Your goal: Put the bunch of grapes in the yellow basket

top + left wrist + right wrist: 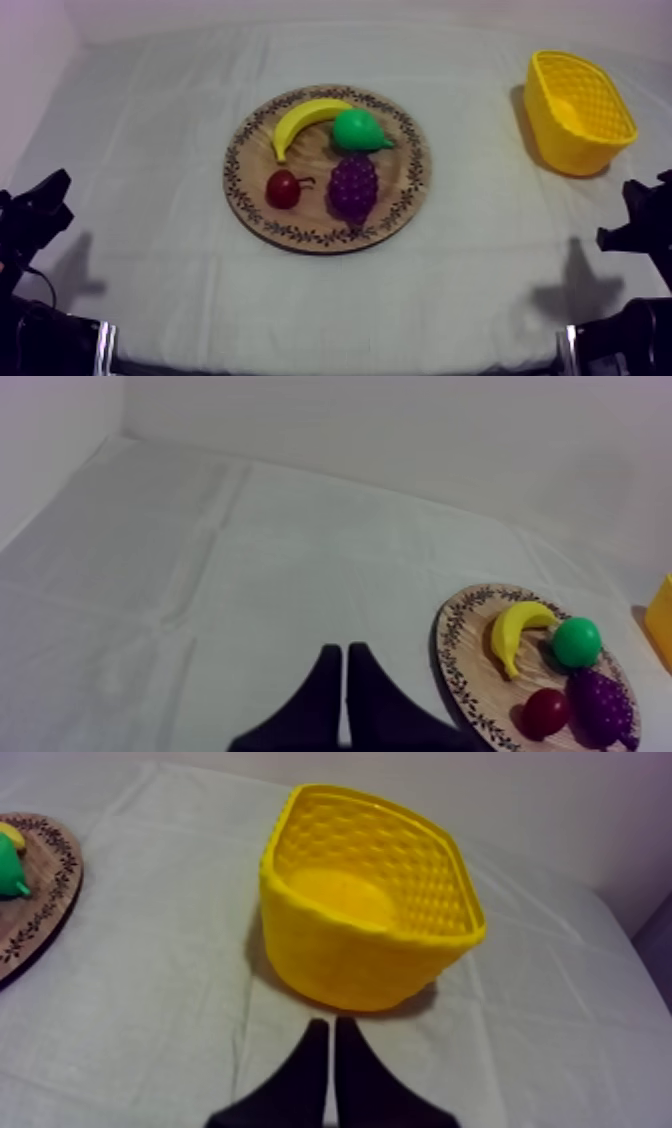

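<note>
- From above, the board (250, 205) sat mid-table with four fruits on it. The grapes (353, 186) lay on its near right part, just beside the pear (357, 130). The red fruit (283, 188) was to their left and the banana (305, 119) curved along the far side.
- The basket (560, 140) stood well apart at the far right, empty and mouth up, so the right arm (640, 215) looked the likelier one for the carry. It and the left arm (35, 220) sat low at the table's edges, apparently at rest because no reach had begun.
- At the left wrist, the left gripper (345, 651) had its fingers together as a narrow wedge, holding nothing. It hung over bare cloth (200, 576), the board and grapes off to one side.
- At the right wrist, the right gripper (331, 1024) was likewise pressed together on nothing. It pointed at the basket's near wall, with the board's rim and pear beside.
</note>
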`<state>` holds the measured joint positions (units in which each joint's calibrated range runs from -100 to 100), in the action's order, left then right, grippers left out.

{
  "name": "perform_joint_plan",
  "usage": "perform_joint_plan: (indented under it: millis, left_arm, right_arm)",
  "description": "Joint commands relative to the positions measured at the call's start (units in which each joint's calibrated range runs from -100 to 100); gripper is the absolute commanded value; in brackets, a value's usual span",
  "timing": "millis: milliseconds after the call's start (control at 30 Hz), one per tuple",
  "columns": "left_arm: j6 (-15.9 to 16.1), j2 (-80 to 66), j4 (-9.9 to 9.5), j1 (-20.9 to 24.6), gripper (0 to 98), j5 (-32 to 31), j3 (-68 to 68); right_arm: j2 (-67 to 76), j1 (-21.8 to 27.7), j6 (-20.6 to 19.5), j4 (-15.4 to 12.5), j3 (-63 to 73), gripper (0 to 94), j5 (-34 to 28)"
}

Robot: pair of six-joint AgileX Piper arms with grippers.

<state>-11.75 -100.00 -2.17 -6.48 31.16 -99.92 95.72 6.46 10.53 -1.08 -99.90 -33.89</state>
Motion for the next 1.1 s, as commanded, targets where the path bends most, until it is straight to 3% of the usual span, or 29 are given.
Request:
perform_joint_plan:
  millis: [0,700,1067]
  left_arm:
    - [0.00,0.00,0.00,0.00,0.1,-0.03,0.03]
    - [0.00,0.00,0.00,0.00,0.1,-0.03,0.03]
    - [0.00,0.00,0.00,0.00,0.1,-0.03,0.03]
  right_arm:
    - [0.03,-0.11,-1.03,-0.02,0.01,0.3,-0.06]
    - [-0.63,-0.15,0.34,-0.04,0.94,0.3,2.45]
    - [-18.30,-7.25,1.38,-0.36,18.39,0.3,3.33]
